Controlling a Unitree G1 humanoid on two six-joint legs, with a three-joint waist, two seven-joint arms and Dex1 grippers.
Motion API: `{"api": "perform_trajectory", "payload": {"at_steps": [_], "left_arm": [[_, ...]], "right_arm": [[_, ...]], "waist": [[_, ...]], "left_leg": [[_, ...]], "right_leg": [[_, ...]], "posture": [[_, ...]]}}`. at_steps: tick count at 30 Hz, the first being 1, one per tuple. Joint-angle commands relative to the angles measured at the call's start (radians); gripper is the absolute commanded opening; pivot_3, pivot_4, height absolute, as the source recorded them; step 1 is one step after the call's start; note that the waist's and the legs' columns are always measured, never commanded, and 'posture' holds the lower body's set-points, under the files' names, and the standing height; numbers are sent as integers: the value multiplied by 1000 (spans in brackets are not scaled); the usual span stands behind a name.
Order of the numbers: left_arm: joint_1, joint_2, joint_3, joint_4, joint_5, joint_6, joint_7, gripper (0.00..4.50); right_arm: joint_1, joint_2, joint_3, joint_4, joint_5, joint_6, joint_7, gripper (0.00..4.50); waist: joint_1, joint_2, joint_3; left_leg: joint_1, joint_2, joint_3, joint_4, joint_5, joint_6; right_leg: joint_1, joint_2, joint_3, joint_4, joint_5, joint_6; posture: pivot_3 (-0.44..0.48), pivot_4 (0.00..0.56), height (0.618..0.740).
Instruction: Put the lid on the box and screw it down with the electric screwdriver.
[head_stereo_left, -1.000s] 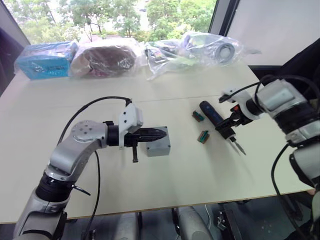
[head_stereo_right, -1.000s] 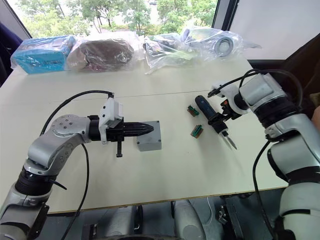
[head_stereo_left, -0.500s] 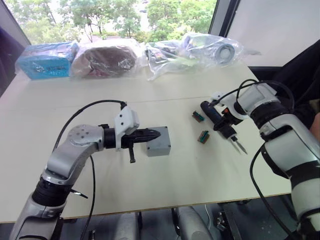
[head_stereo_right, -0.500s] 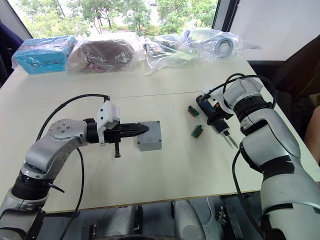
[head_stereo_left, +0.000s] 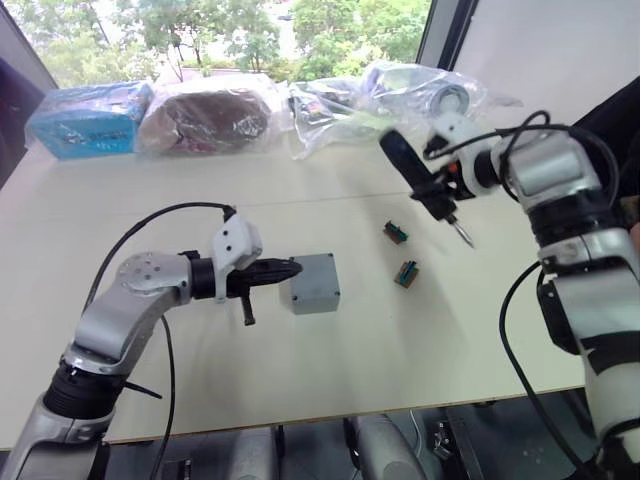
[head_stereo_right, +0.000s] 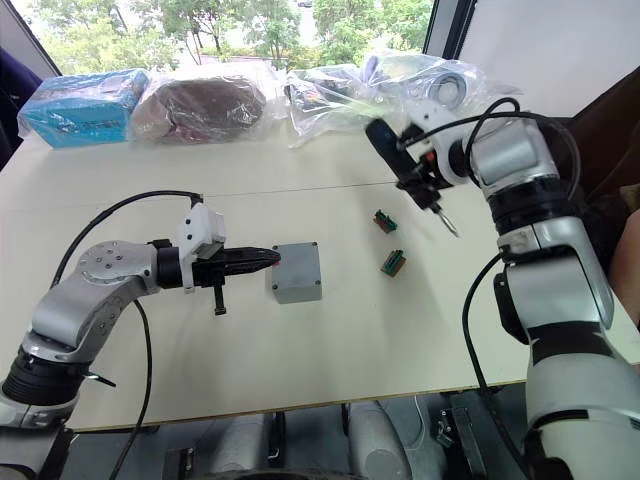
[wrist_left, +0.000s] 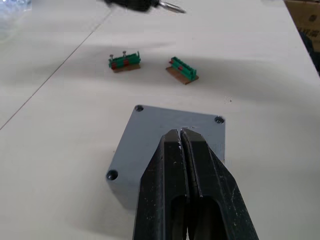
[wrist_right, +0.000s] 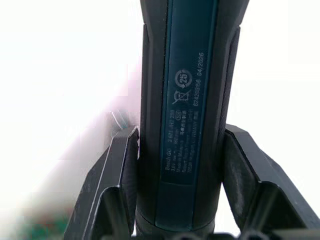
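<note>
Gripping black screwdriver (head_stereo_left: 412, 174) mid-air, right tool (wrist_right: 175, 150), left tool (wrist_left: 182, 145) pressed together over grey lid (wrist_left: 170, 130).

pale table (head_stereo_left: 400, 340), two small green pieces (head_stereo_left: 396, 232) (head_stereo_left: 406, 273), blue packet (head_stereo_left: 88, 120) and clear plastic bags (head_stereo_left: 420, 95) by the window

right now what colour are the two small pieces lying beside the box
Green with red-brown bases, clearest in the left wrist view.
</note>
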Motion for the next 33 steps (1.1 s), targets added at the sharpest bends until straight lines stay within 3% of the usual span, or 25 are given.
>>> {"api": "perform_trajectory", "payload": {"at_steps": [1,6,12,24,33], "left_arm": [[-8,19,17,2,-8,-9,-30,0],[-24,8,4,37,-2,-9,-48,0],[-50,-3,-29,73,13,-10,-66,0],[-95,-101,-131,230,116,-77,-65,0],[-104,-124,-154,272,157,-107,-67,0]], "right_arm": [[110,134,-247,-431,195,-16,-130,1779],[316,305,-255,-718,285,-140,-253,1779],[490,445,-186,-816,309,-263,-367,1779],[566,455,-112,-765,293,-396,-463,1779],[624,446,-73,-739,282,-448,-481,1779]], "waist": [[2,0,0],[10,-1,0],[4,-2,-1],[4,-2,-1],[4,-2,-1]], "left_leg": [[0,0,-1,0,0,0],[-1,-1,-2,2,0,0],[0,-1,-2,5,0,-1],[1,0,-2,4,0,-1],[2,-1,-2,4,0,-1]], "right_leg": [[0,0,-1,0,0,0],[2,-1,-3,0,0,0],[5,-2,-2,-1,0,0],[4,-1,-2,0,0,0],[5,-1,-2,0,0,0]], "posture": [[0,150,740],[0,150,740],[0,150,740],[0,150,740],[0,150,740]]}}
